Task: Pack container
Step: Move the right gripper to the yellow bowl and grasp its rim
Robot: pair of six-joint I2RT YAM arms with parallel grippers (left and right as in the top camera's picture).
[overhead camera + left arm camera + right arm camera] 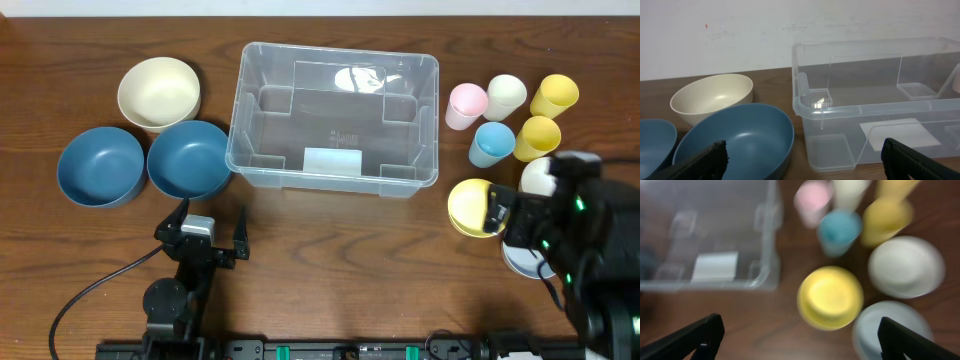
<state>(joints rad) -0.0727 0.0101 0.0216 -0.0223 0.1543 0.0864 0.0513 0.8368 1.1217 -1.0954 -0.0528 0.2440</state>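
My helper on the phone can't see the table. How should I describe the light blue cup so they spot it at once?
Find the large clear container mid-table; right of it stands a cluster of five cups. The light blue cup is in the row nearer the robot, beside a yellow cup and in front of the pink cup. It is the only blue cup.

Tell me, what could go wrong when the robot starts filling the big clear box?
The cups stand crowded together, so the open right gripper might knock neighbours over when taking one. One blue bowl sits close beside the container, so the left gripper could shove the container while grabbing it.
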